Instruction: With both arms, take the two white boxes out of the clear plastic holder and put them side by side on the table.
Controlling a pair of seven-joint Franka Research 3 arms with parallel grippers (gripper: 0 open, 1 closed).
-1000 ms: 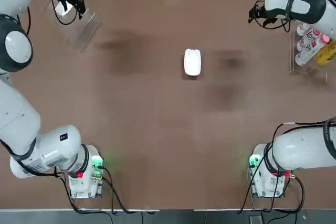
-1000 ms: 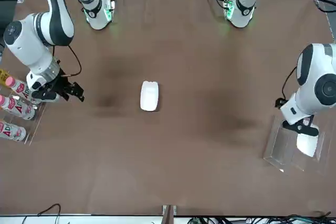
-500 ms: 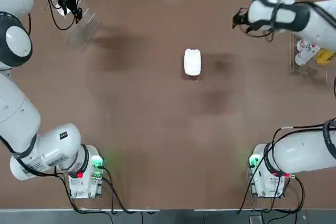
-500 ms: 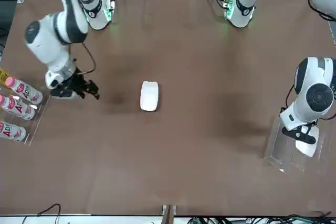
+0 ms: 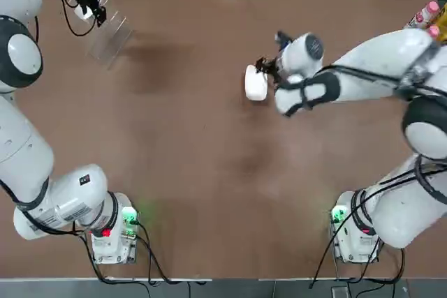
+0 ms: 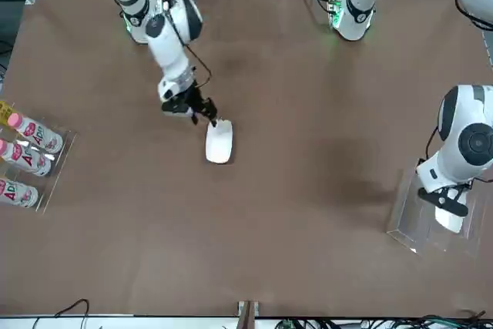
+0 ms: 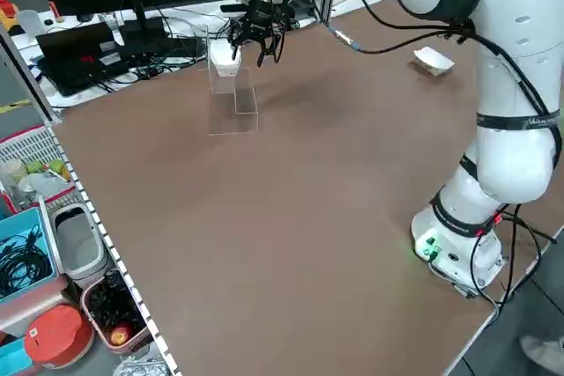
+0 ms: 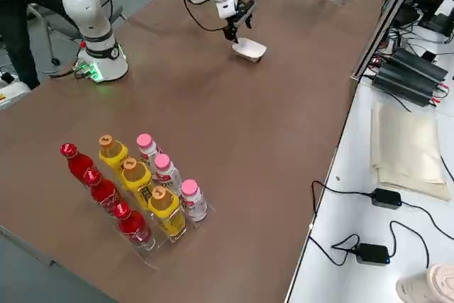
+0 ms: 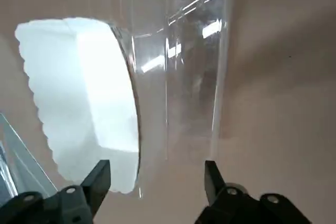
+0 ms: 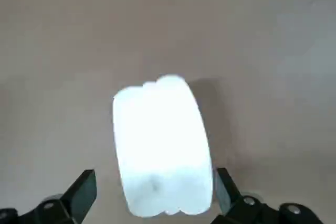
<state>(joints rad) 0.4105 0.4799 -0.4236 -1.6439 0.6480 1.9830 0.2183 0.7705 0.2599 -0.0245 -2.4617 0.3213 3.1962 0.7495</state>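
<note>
Top view shows the clear plastic holder [image 5: 110,33] only as glinting edges at the table's [image 5: 209,172] far left corner; the left gripper [image 5: 91,10] covers the white box in the holder [image 9: 79,103]. We see that box in the left wrist view, upright in its slot, the fingers open above the holder without gripping. The white box on the table [image 5: 255,82] lies flat mid-table, long axis running away from the bases. The right gripper [image 5: 268,69] hovers beside it, fingers spread wide.

top: overhead; front: facing robot; sides: raised diagonals; wrists: close; all share table [image 5: 209,172]
</note>
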